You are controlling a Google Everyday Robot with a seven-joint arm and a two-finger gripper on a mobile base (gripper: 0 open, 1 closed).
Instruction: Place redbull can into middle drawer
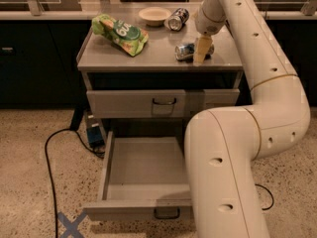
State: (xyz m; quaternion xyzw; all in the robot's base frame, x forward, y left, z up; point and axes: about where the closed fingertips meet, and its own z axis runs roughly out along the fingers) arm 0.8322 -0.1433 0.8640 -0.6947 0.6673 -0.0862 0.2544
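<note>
Redbull can (186,51) lies on its side near the counter's (124,59) front edge, with the gripper (201,52) at it. Clamped or loose? Can't tell. Middle drawer (143,175) stands pulled open below; green bag (120,33) well apart.

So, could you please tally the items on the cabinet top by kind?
Cans: 2, the redbull can with the gripper at it, and a dark can beside the bowl
Bowls: 1
Green snack bags: 1
Total: 4
</note>
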